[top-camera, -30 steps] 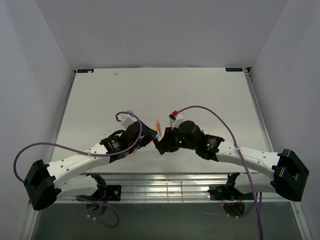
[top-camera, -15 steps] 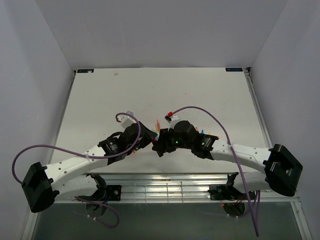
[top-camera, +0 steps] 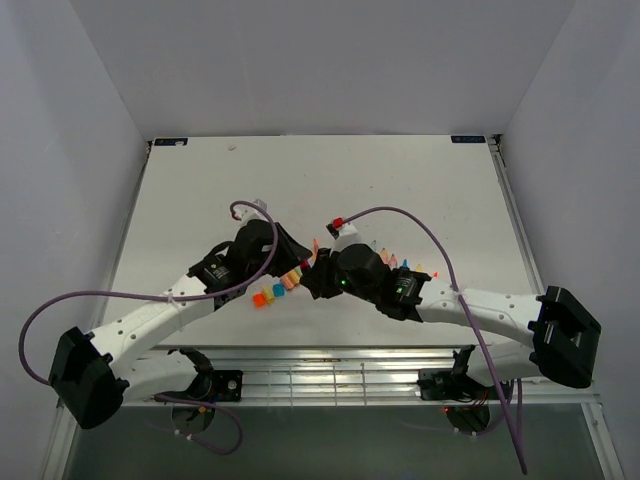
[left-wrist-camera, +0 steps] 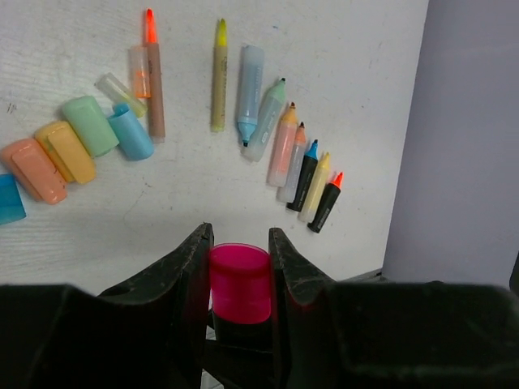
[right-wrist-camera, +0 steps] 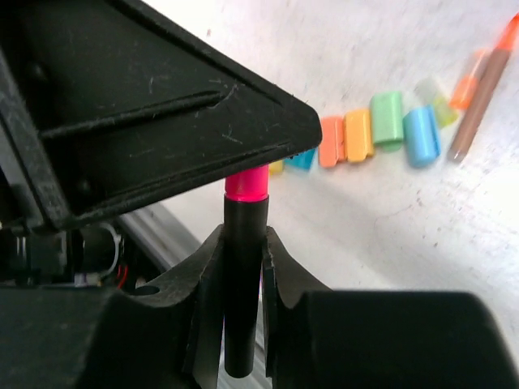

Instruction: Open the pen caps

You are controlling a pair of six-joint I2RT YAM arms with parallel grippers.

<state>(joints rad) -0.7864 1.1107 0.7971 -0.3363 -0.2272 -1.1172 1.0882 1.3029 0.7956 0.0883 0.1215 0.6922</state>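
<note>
Left wrist: pink cap (left-wrist-camera: 240,282) inside left gripper (left-wrist-camera: 239,241).

A robotics lab cell; white table (top-camera: 420,190) boxed by plain walls (top-camera: 320,60); two cabled arms (top-camera: 480,305).

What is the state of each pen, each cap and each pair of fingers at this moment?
Pink cap: seated on the black pen, not yet pulled off.
Black pen: capped, gripped from both sides.
Left fingers: shut on the pink cap.
Right fingers: shut on the black pen.
Loose caps: off, lying in a row.
Other pens: uncapped, tips bare, lying side by side.
</note>
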